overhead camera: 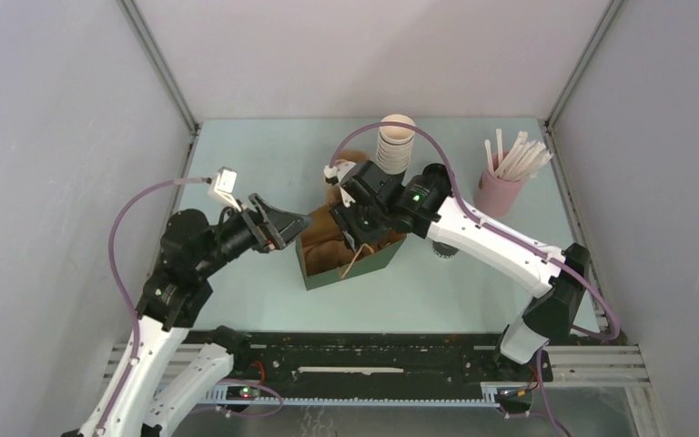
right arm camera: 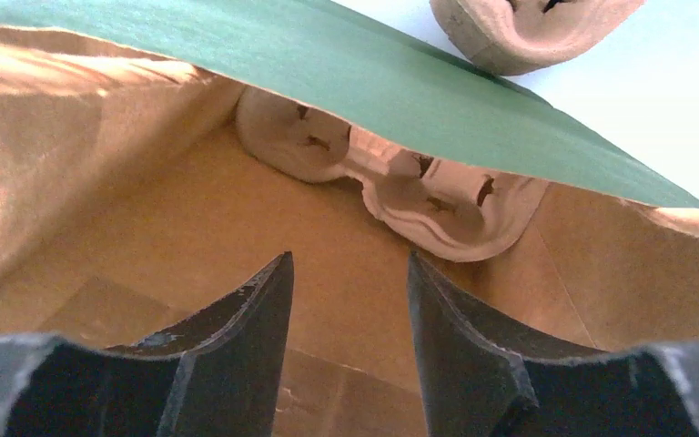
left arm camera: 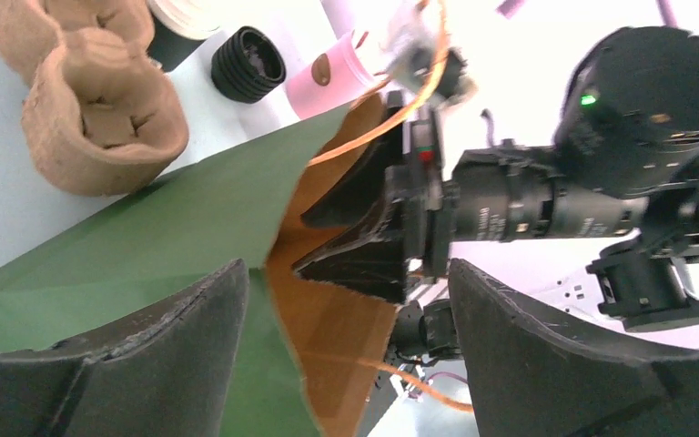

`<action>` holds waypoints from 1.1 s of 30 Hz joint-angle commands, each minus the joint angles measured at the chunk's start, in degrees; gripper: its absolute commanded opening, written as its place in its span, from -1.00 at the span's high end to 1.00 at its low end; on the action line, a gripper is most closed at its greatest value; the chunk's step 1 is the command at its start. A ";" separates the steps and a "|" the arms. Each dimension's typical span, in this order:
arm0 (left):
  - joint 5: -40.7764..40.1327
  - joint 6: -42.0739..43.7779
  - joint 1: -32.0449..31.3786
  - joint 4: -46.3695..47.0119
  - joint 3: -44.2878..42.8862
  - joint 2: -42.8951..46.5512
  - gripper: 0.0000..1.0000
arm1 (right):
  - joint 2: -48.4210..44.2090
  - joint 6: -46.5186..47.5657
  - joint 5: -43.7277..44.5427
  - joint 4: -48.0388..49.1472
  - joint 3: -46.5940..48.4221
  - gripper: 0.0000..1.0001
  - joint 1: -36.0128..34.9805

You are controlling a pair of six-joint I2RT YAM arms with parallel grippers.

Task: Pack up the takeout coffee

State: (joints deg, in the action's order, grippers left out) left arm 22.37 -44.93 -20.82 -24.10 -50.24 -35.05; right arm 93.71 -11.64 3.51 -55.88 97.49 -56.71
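The green paper bag stands open mid-table, brown inside. My right gripper reaches down into its mouth; in the right wrist view it is open and empty above the bag's floor, where a cardboard cup carrier lies. My left gripper is open at the bag's left rim; in the left wrist view it straddles the rim without gripping. A dark round thing, partly hidden under my right arm, may be the takeout coffee; I cannot tell for sure.
More cardboard carriers lie behind the bag. A stack of black lids stands next to them. A tall stack of cups and a pink cup of white sticks stand at the back. Grey walls enclose the table.
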 commanded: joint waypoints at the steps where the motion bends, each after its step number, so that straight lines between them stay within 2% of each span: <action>1: -2.45 3.61 -2.25 3.80 -7.51 -2.04 -0.69 | 0.76 0.78 -2.11 1.72 -0.28 -0.15 0.53; 4: -4.59 5.93 -3.29 3.28 -9.62 -5.06 -0.65 | 0.82 0.66 -2.89 1.98 -0.23 -0.22 0.63; 6: -5.21 6.73 -3.51 3.15 -10.78 -6.96 -0.51 | 0.56 0.72 -2.89 2.50 -0.52 -0.27 0.59; 11: -4.76 8.06 -4.37 3.16 -13.03 -10.99 -0.32 | 0.33 0.59 -4.62 3.04 -0.64 -0.29 0.81; 19: -5.70 9.94 -5.19 4.20 -15.28 -15.40 -0.22 | 0.25 0.57 -5.52 3.35 -0.57 -0.28 0.90; 27: -8.14 7.52 -5.45 4.96 -15.23 -18.73 0.00 | 0.20 0.50 -5.45 3.15 -0.88 -0.27 0.39; 33: -13.91 6.69 -5.46 0.74 -17.13 -21.09 0.02 | -0.48 0.46 -3.97 1.98 -1.16 -0.41 -0.81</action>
State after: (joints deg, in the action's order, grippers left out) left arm 14.41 -37.65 -26.37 -22.02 -63.40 -55.05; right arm 94.63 -11.97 -0.93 -54.15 96.29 -55.96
